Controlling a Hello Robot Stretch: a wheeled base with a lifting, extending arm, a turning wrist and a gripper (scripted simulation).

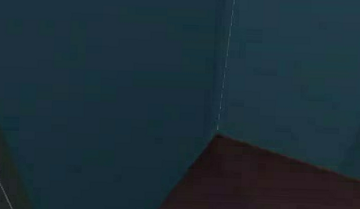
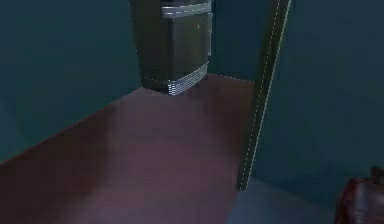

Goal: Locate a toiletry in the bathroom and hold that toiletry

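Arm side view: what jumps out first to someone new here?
A tall dark unit with a pale grille at its foot stands at the top middle, on reddish-brown floor. Right of it a pale door-frame edge runs down the picture. The forward view has teal walls meeting in a corner above dark red floor.

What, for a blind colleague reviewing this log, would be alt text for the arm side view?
A grey appliance with a vent grille stands against a teal wall across reddish-brown floor; a door frame rises at right.
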